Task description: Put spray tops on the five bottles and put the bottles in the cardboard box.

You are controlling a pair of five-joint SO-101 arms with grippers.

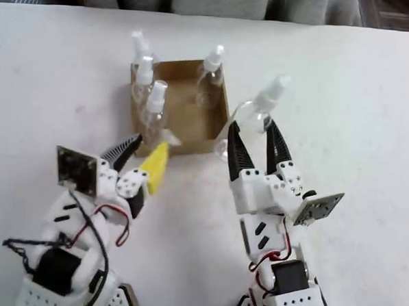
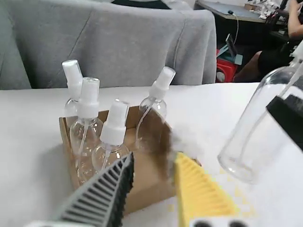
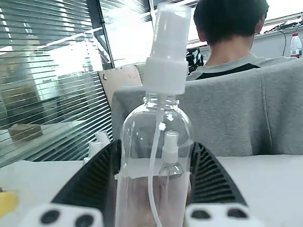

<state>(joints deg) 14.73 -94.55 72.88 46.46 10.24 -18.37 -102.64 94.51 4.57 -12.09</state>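
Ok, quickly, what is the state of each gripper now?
Left gripper: open, holding nothing.
Right gripper: closed on a bottle with its spray top on.

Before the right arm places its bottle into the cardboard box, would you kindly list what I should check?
1. Right tool shut on the fifth bottle: ok.
2. Spray top on that bottle: ok.
3. Four bottles in the cardboard box, all topped: ok.
4. Bare floor left in the box for a fifth: ok.
5. Held bottle upright: not ok, tilted.
6. Left tool, open at the box's near corner, touching it: cannot tell.
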